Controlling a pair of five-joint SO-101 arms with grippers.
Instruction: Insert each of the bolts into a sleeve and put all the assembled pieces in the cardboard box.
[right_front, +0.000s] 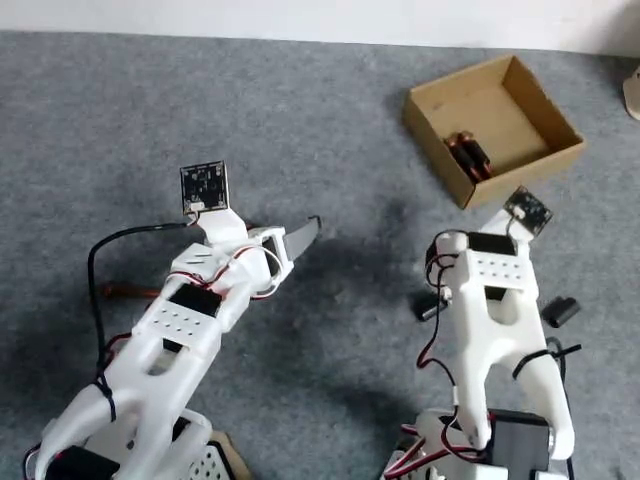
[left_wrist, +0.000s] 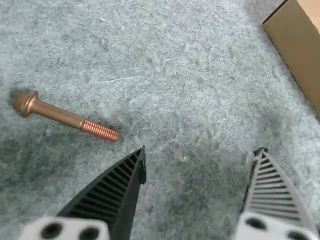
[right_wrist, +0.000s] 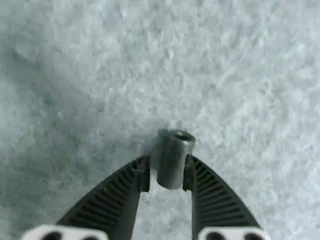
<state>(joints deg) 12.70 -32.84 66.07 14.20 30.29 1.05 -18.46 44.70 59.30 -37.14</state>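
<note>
The grey felt-covered desk (right_front: 330, 120) carries everything. The two white arms stand at its near edge, the left one angled towards the middle and the right one pointing at the far right corner. There the cardboard box (right_front: 500, 115) sits open, with assembled pieces (right_front: 468, 155) already lying against its left wall.

The left hand (left_wrist: 201, 154) is spread wide and holds nothing, hovering over bare felt. The copper bolt (left_wrist: 65, 116) lies flat on the left side of the desk, off to one side of that hand, not between its fingers. The right hand (right_wrist: 166, 173) is still part open around the lower half of a dark steel sleeve (right_wrist: 174, 157), so the open bore stays clear above the fingertips. The sleeve still touches the desk. One small dark piece (right_front: 430, 308), probably a spare sleeve, lies to the right of the right arm.

The step in hand looks to be bringing this bolt and sleeve together. To do it well, the left hand should shift sideways until the bolt shank lies squarely between its fingers. It should close near the flanged head, leaving the threaded end free. The right hand should take a low grip and turn the bore to face the thread, so both axes line up before pushing. A skewed approach would likely jam at the rim.
</note>
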